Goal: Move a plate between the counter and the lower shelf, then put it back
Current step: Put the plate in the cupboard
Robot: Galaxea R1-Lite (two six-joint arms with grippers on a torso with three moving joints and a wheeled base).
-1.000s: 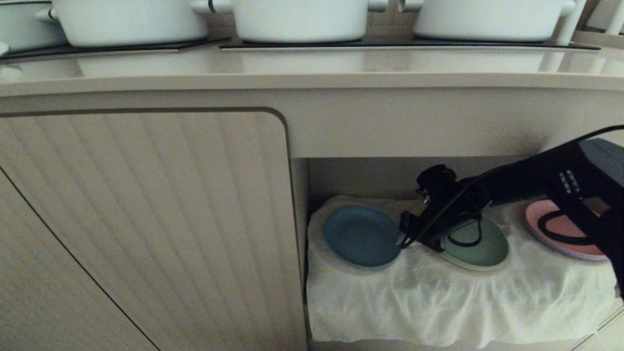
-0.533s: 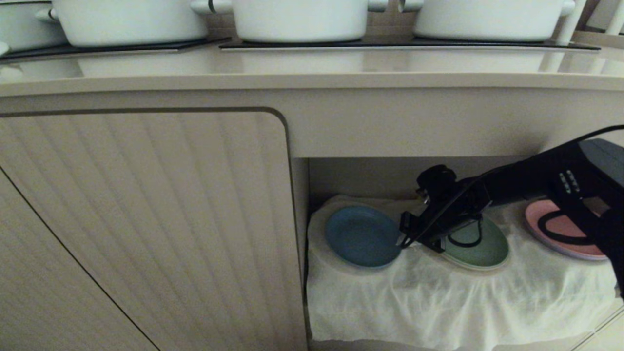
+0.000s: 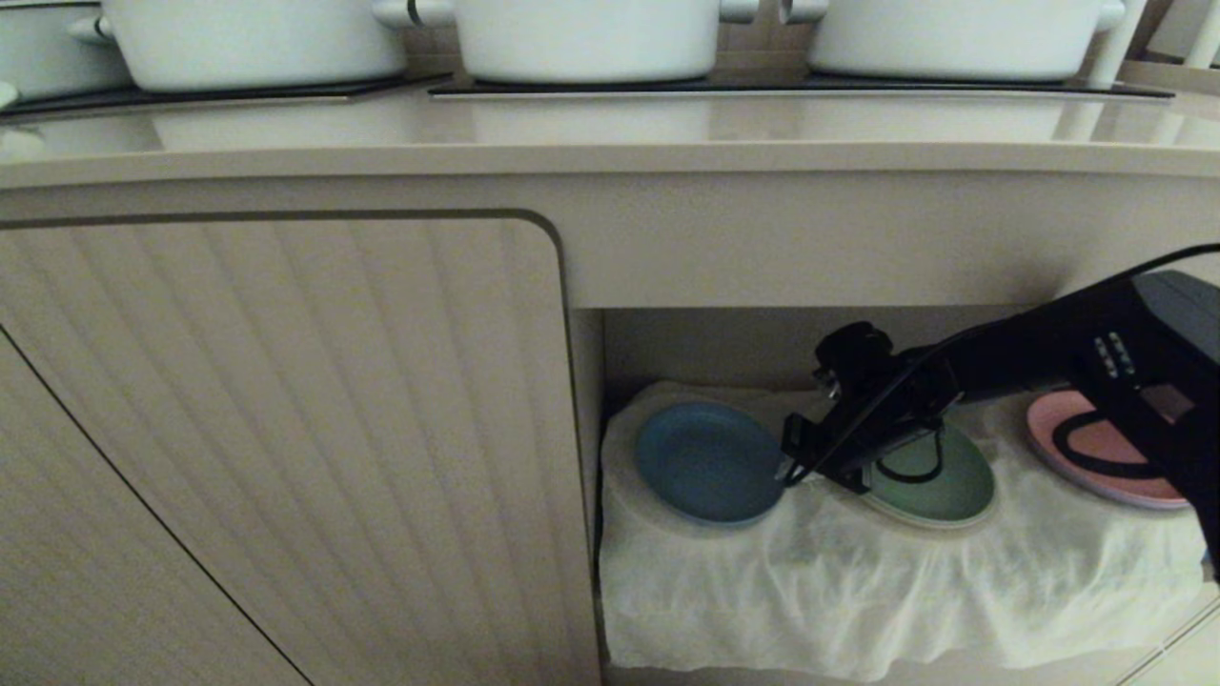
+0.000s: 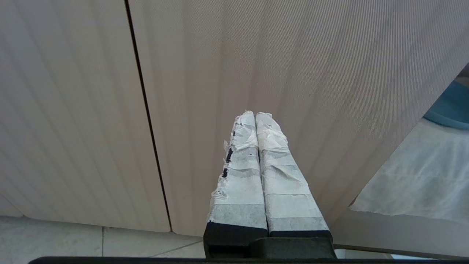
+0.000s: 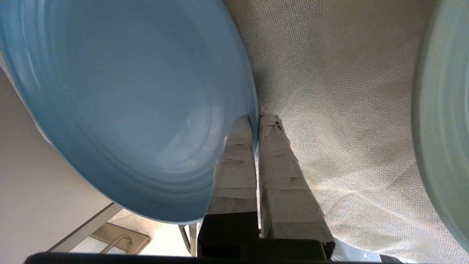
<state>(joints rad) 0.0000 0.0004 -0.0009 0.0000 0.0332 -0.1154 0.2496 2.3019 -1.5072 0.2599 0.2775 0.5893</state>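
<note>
The counter [image 3: 610,133] runs across the top with 4 white pots [image 3: 581,38] on its black cooktop panels; its front strip is bare, so that is where the plate should land, well short of the pots. Below it the ribbed cabinet door [image 3: 286,429] closes the left side, and the lower shelf [image 3: 724,343] opens to the right, its floor under a white cloth [image 3: 858,591] that hangs over the front edge.

3 plates lie on the cloth: the plate [image 3: 707,460] at the left end hard by the recess wall, the green plate [image 3: 939,481] just beside it, the pink plate [image 3: 1096,448] at the far right. The right arm reaches in across the green plate; the right gripper [image 5: 255,116] is clenched on the blue plate's near rim, 1 taped finger over the lip and 1 under it, a thin pinch at the very edge.

Judged from this, the lift is the step in hand; raise the gripped edge only slightly, draw the plate straight out toward the robot before climbing, and keep it level, since a rim pinch will let it swing; watch that the cloth does not drag, and clear the green plate and the counter's thick edge.

The left gripper [image 4: 256,117] is parked facing the door, fingers pressed together on nothing.
</note>
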